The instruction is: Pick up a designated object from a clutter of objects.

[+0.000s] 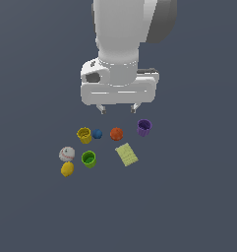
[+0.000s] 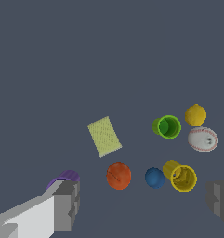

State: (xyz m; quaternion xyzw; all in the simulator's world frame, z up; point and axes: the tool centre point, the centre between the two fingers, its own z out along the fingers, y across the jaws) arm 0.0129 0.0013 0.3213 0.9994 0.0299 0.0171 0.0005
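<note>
Fingers [image 2: 67, 204] spread wide and holding nothing, one grey pad at each side of the wrist view with bare desk between them. That gap makes sense: the gripper [image 1: 118, 109] hangs high above the clutter, well clear of everything, and it looks set to come down around something, not yet closed on it.

Nearest to the fingers in the wrist view sits the purple cup [image 2: 63, 179], partly hidden behind one pad. Next come the orange ball [image 2: 118, 175], the blue ball [image 2: 154, 178] and the yellow cup [image 2: 180, 176], standing upright with its mouth showing.

A little further out lies the flat pale yellow-green block [image 2: 104, 136]. It rests flat on the desk [image 1: 189, 197], turned at an angle, with open space all round it. In the exterior view it sits [image 1: 126, 154] just below the orange ball and toward that view's right of the green cup [image 1: 88, 159]. That clear margin would be handy, I'd say; being so low, it would likely need the fingers brought right down to the desk and turned to match its tilt.

Furthest off are the white baseball [image 2: 202, 139] and the yellow lemon [image 2: 195, 115], close together. They're well apart from the block.
</note>
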